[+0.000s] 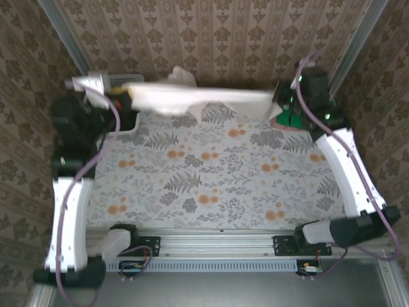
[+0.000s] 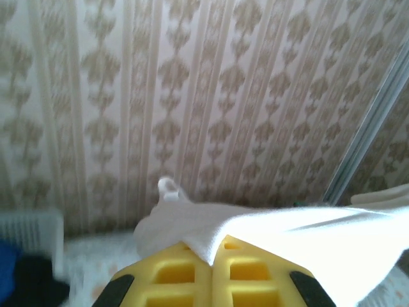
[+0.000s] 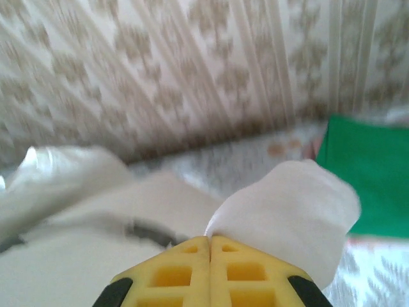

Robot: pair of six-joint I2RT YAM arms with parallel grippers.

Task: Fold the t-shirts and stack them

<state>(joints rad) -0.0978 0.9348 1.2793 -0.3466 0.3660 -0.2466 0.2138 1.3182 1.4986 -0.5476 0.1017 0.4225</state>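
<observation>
We saw the cream t-shirt lifted above the far edge of the bench, stretched as a long band from one side to the other. The left jaws were pressed together on one end of it, and in the left wrist view the cloth came out directly from between the yellow pads. The right jaws pinched the other end in the same way, with a rounded lobe of cream cloth standing up just beyond them. This shirt was spread in the air but not yet folded, so we judged it to be the piece in work. At the far right corner a green t-shirt lay flat on something pale pink, just beside the right jaws. We took this for the beginning of the stack, though we could not tell how neatly it was folded. At the far left, a blue cloth and a black cloth lay in a blurred heap inside the white basket. They seemed to us unfolded. In our judgement the task was roughly halfway: the cream shirt had to be folded and stacked, then the blue and the black ones.
</observation>
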